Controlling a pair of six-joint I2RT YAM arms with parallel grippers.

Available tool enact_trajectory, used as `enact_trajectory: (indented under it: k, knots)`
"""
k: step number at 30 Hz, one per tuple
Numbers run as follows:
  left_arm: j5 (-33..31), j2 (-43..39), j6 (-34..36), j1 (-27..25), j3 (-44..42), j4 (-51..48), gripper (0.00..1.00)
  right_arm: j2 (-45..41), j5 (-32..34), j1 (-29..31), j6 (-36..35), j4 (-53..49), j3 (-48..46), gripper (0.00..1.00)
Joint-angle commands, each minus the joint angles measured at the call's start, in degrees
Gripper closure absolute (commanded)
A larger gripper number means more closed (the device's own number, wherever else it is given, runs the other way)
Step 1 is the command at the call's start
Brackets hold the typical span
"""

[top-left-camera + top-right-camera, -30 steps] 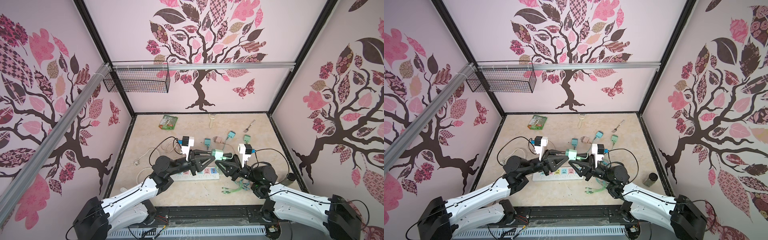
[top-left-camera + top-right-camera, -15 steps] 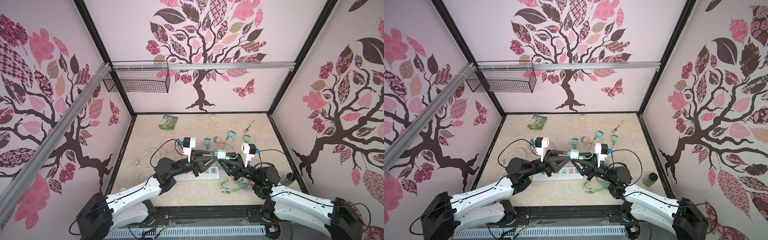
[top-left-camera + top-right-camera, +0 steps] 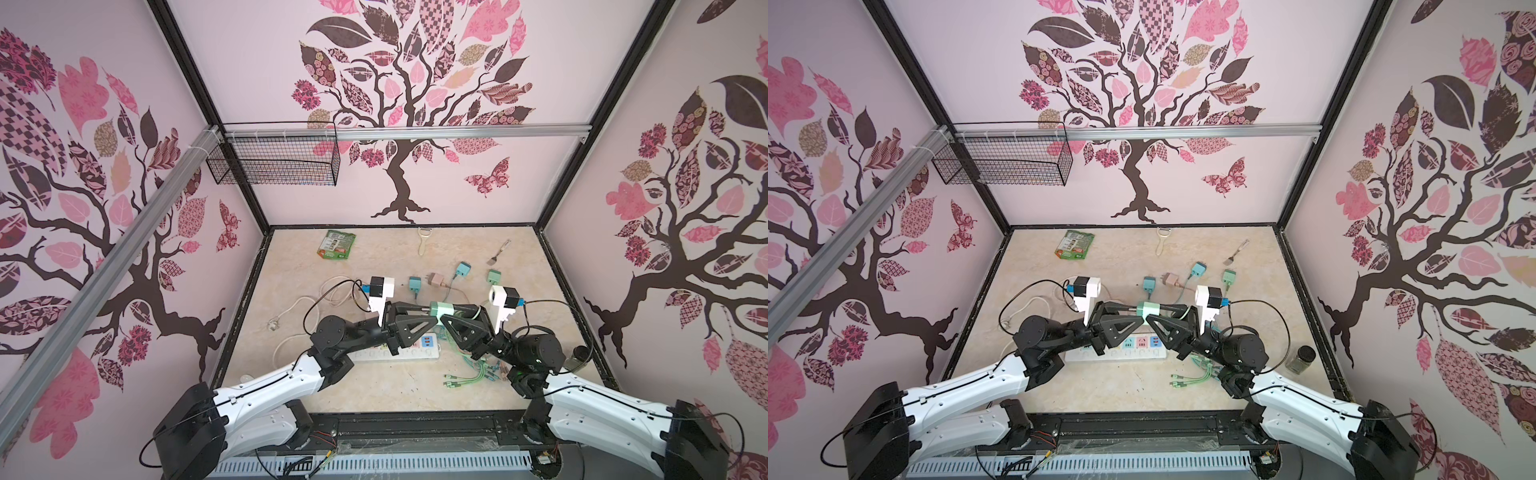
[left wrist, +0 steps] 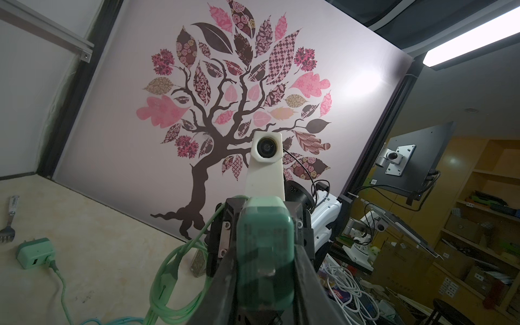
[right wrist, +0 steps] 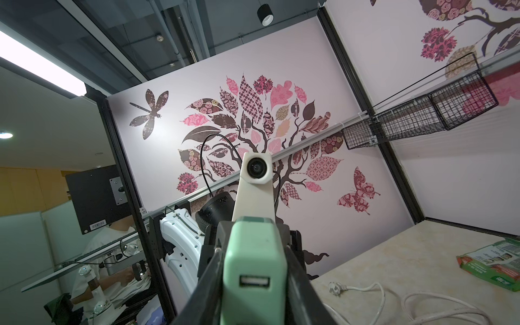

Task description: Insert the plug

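- Pink tree-print walls enclose our beige tabletop.
- We clamp the mint-green charger plug from both sides: left gripper and right gripper are each closed on it.
- It sits raised at mid-table, near the white power strip.

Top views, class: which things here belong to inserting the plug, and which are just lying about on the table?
Belongs to the job: mint-green square charger plug, clamped between left gripper and right gripper; long white power strip on the table.

Lying about: green printed snack packet; white peeler; metal fork; small glass jar; three spare teal-green chargers; pale pink charger.
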Motion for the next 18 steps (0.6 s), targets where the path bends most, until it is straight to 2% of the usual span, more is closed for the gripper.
enact_trajectory:
  k: [1,9,12,16,18]
  knots:
    - [0.7,0.6,0.1,-0.4,-0.7,-0.5,1.0,-1.0,0.0,-0.3,-0.3,2.3,1.2,0.7]
    - [-1.7,-0.8,1.8,-0.4,0.4,-6.3,0.98,-1.3,0.5,-0.3,-0.8,-0.1,1.7,0.76]
    - [-2.6,-2.3,3.1,-0.3,0.5,-9.2,0.87,-2.0,1.2,-0.3,-1.4,-1.7,1.7,0.76]
    - [-4.2,-5.4,5.3,-0.4,0.0,-14.0,0.56,-3.4,2.8,-0.3,-3.4,-6.4,2.4,0.76]
    - [-5.3,-7.4,6.4,-0.4,-0.5,-16.7,0.44,-4.5,4.6,-0.2,-4.9,-9.8,2.8,0.77]
